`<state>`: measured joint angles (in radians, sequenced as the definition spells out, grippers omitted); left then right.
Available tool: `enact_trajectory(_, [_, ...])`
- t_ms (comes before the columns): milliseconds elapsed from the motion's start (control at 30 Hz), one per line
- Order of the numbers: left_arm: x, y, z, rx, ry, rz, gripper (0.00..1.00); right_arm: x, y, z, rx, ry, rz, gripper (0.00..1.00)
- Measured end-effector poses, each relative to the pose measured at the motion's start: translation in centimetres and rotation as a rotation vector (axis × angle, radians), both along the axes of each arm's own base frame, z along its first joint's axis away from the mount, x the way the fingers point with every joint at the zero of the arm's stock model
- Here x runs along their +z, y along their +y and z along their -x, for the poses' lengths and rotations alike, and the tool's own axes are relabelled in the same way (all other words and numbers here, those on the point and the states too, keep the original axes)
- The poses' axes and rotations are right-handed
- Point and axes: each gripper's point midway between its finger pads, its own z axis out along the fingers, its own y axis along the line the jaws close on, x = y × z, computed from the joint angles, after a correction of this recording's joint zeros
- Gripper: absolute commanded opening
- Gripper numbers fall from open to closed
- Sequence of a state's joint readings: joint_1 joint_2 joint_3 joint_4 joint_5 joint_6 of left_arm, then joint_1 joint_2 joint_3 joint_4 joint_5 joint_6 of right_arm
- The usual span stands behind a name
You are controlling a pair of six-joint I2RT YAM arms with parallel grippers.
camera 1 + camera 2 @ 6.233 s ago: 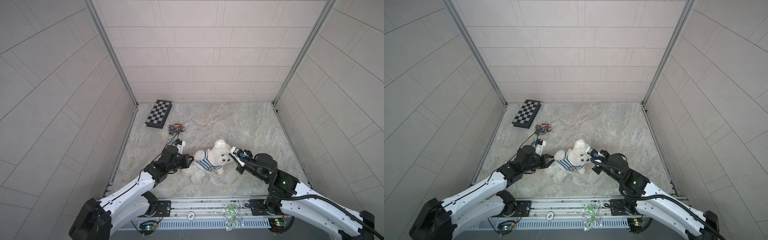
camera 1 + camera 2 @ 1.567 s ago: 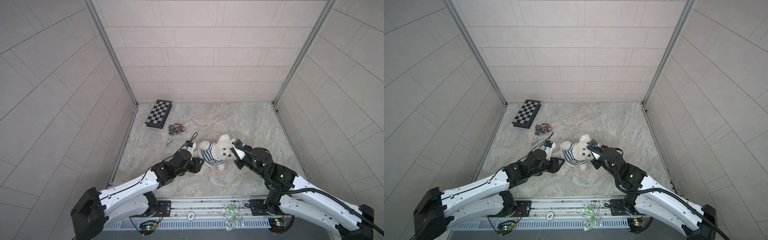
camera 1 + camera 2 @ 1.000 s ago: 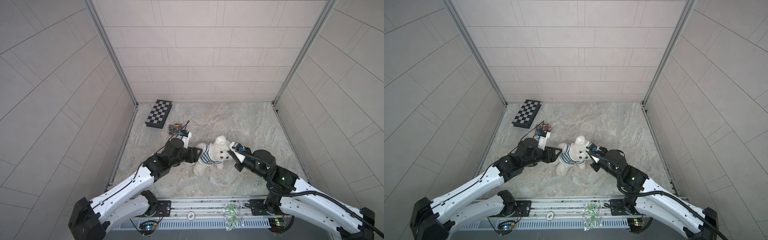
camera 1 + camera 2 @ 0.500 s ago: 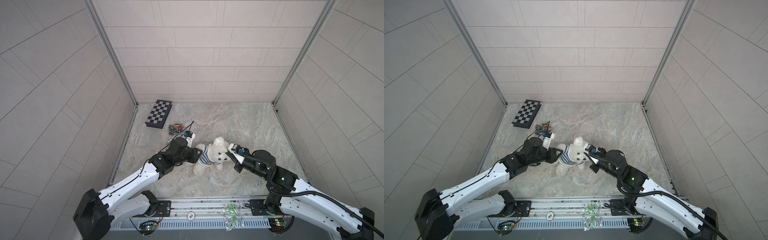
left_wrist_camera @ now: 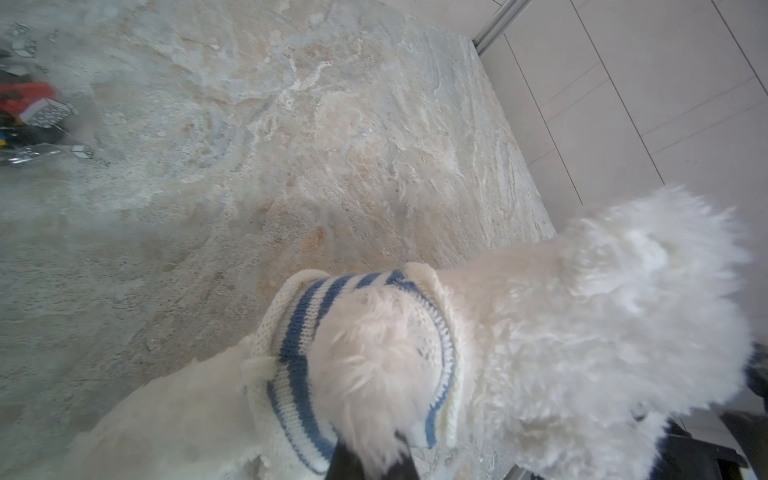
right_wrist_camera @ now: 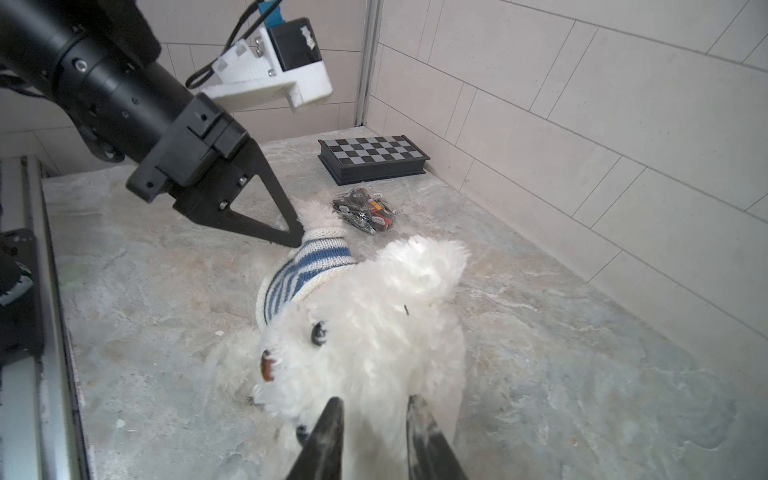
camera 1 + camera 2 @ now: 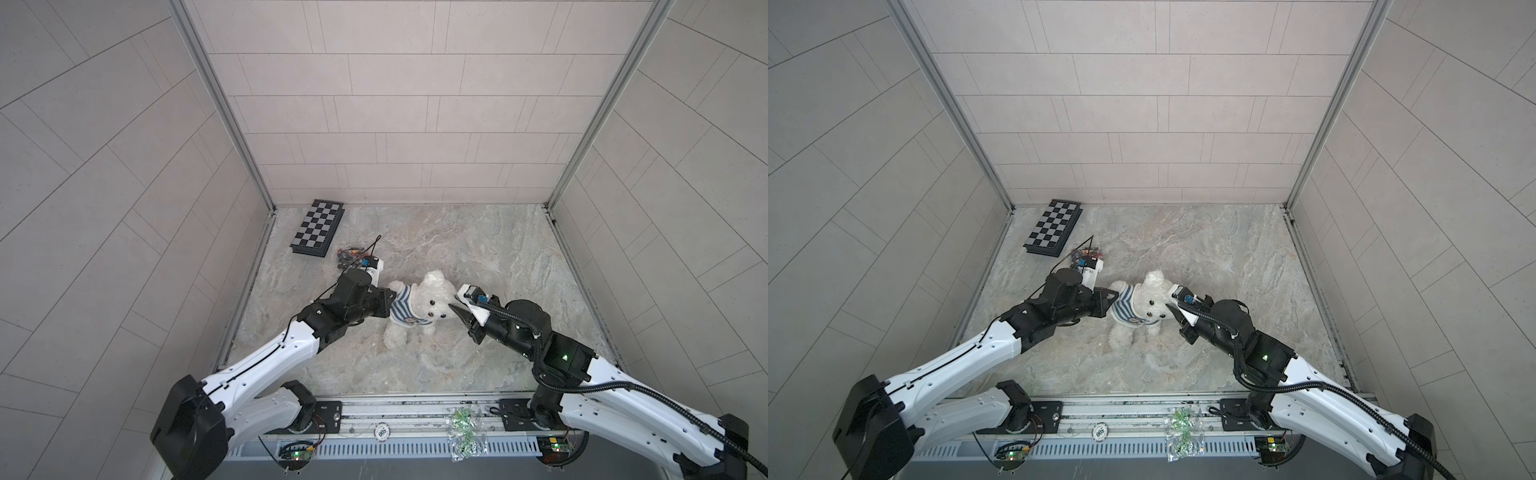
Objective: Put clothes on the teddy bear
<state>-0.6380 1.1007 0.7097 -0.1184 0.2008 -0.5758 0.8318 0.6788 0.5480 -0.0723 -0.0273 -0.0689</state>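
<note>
comparing with 1.6 s back: left gripper [image 7: 390, 300] sits a bit further from the front rail [image 7: 415, 409]. teddy bear [image 7: 432, 297] is in roughly the same mid-table spot, striped shirt [image 7: 402, 307] on it then and now.

bear is between the two grippers, face up toward the top views, legs toward the front rail.

left gripper: fingers together, pinched on the bear's paw right at the sleeve cuff; left wrist view shows fur caught at the tips.
right gripper [image 6: 374, 409]: fingers apart, head fur between them, can't tell if they press it.

counts: 1 bear, 1 shirt, 1 chessboard [image 7: 318, 228], 1 clear bag of small parts [image 7: 349, 255] near the left wrist, 1 clear bag of green bits [image 7: 461, 432] on the front rail, 2 grippers.

materials:
- bear: long fluffy white plush, dark bead eyes, brownish nose
- shirt: ribbed knit, blue/white stripes
- chessboard: flat black case, grey/black checks
- gripper fingers: black, triangular, tapering to points
- table [image 7: 478, 249]: marbled stone look, grey-beige
- walls [image 7: 415, 124]: pale matte tiles
</note>
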Motion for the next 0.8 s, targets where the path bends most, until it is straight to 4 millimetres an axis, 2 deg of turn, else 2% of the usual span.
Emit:
enact_trajectory(133, [0.5, 0.4, -2.3, 0.065, -0.011, -0.029, 0.00, -0.1, -0.6, -0.5, -0.043, 0.007, -0.002, 0.40])
enact_trajectory(367, [4.0, 0.6, -7.0, 0.186, -0.121, -0.084, 0.00, 0.2, -1.7, -1.2, -0.114, 0.007, -0.022, 0.41])
enact_trajectory(467, [4.3, 1.0, -8.3, 0.239, -0.156, -0.115, 0.00, 0.4, -2.5, -1.6, -0.158, 0.012, -0.039, 0.42])
enact_trajectory(633, [2.0, 0.4, -8.7, 0.255, -0.146, -0.190, 0.00, 0.0, -3.9, -2.4, -0.224, 0.049, -0.061, 0.42])
enact_trajectory(800, [1.1, -1.3, -7.5, 0.222, -0.154, -0.229, 0.00, -0.3, -4.9, -3.0, -0.263, 0.079, -0.079, 0.42])
